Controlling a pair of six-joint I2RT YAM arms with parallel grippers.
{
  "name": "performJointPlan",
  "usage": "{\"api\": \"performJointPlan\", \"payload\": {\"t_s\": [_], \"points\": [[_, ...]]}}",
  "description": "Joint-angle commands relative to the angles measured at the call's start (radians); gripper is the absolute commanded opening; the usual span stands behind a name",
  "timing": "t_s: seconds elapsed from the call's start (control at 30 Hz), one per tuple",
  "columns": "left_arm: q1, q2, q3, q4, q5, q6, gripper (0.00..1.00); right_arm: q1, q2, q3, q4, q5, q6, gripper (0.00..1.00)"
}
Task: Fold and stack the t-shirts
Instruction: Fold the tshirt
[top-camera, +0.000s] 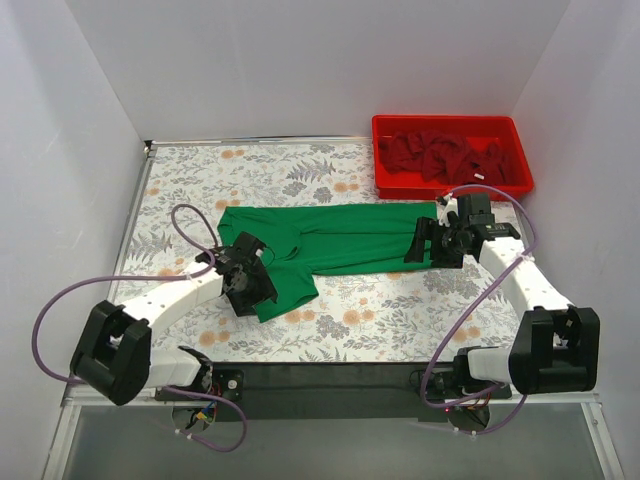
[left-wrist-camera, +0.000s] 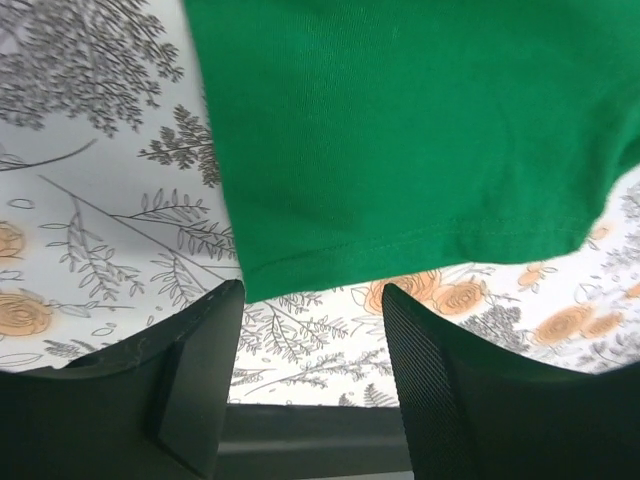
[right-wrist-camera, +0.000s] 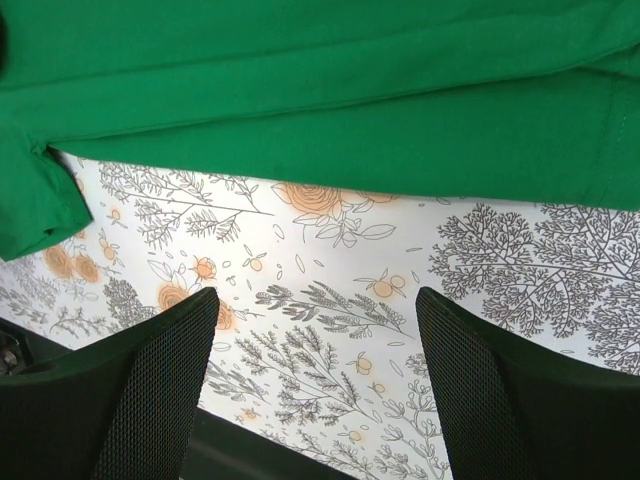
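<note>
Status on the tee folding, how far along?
Early. Done: the green t-shirt lies flat on the table, apparently folded once lengthwise. In hand: nothing; left fingers and right fingers are open and empty at its two ends. Left: finish that fold, then the dark red t-shirts crumpled in the red bin; no stack yet.

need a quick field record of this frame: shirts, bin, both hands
green t-shirt: spread flat on the floral table, long side running left to right, not yet a compact fold
dark red t-shirts: crumpled in the red bin, far right corner
left hand: open, empty, at the green t-shirt's hem
right hand: open, empty, over bare table just short of the green t-shirt's edge
stack: none started
</note>
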Motion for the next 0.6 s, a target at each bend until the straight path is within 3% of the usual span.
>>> {"api": "performJointPlan", "payload": {"t_s": [0.0,0.27,0.37,0.4,0.5,0.57], "points": [[-0.060,0.068,0.017,0.025,-0.060,-0.060,0.53,0.003,-0.044,-0.022,0.007,-0.029,-0.021,0.72],[-0.112,0.156,0.026,0.019,-0.114,-0.099,0.51,0.003,-0.077,-0.045,-0.004,-0.043,-0.039,0.72],[-0.127,0.183,0.035,0.019,-0.122,-0.100,0.35,0.003,-0.082,-0.051,-0.002,-0.046,-0.042,0.72],[-0.130,0.186,0.046,0.018,-0.123,-0.102,0.20,0.005,-0.083,-0.050,-0.002,-0.044,-0.044,0.72],[-0.133,0.174,0.069,0.007,-0.140,-0.103,0.01,0.003,-0.085,-0.045,-0.005,-0.043,-0.044,0.72],[-0.135,0.168,0.126,-0.019,-0.162,-0.088,0.00,0.003,-0.088,-0.040,-0.004,-0.044,-0.044,0.72]]}}
